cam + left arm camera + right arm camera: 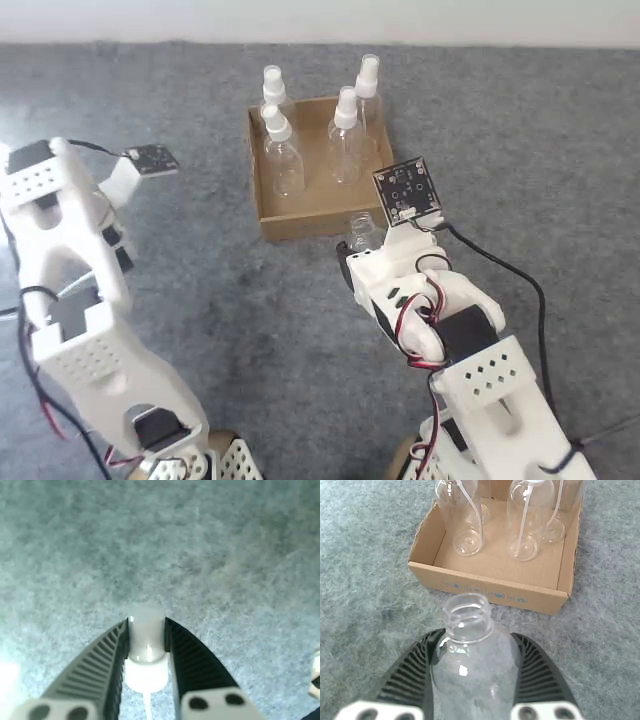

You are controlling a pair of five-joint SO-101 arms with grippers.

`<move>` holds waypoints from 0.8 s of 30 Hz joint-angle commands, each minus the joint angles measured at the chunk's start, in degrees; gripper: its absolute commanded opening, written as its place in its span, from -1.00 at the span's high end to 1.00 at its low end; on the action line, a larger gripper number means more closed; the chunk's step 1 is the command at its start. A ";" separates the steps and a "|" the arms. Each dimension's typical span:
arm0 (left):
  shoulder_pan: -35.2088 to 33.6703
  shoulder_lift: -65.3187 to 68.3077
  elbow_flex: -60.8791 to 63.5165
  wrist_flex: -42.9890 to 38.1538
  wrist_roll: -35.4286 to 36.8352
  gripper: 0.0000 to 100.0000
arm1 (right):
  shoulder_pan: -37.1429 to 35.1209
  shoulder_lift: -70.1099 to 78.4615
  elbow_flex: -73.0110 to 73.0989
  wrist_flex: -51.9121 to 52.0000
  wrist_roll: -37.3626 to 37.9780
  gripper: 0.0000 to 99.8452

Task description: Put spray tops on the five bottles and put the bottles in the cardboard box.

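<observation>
A clear bottle (472,665) with an open neck stands upright between the fingers of my right gripper (472,675), which is shut on it just in front of the cardboard box (490,585). In the high view the same bottle (362,233) sits beside the box's near wall (300,225). Several capped bottles (283,155) stand inside the box. My left gripper (146,645) is shut on a white spray top (146,647), held above the grey carpet at the table's left side, with its thin tube sticking out sideways.
Grey carpet (520,150) covers the whole table. The left arm (60,260) stands tall at the left edge, the right arm (450,330) at the lower right. Open carpet lies between the arms and to the right of the box.
</observation>
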 commanded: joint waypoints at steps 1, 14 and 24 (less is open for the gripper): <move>0.09 -0.18 -3.12 2.20 3.34 0.98 | 0.75 -1.89 -0.44 -1.19 -0.18 0.93; 1.05 -13.54 -1.19 1.93 11.34 0.98 | 0.75 -1.89 -0.44 -1.19 -0.18 0.93; 1.41 -22.33 -0.57 -1.49 25.76 0.98 | 0.75 -1.89 -0.44 -1.19 -0.18 0.93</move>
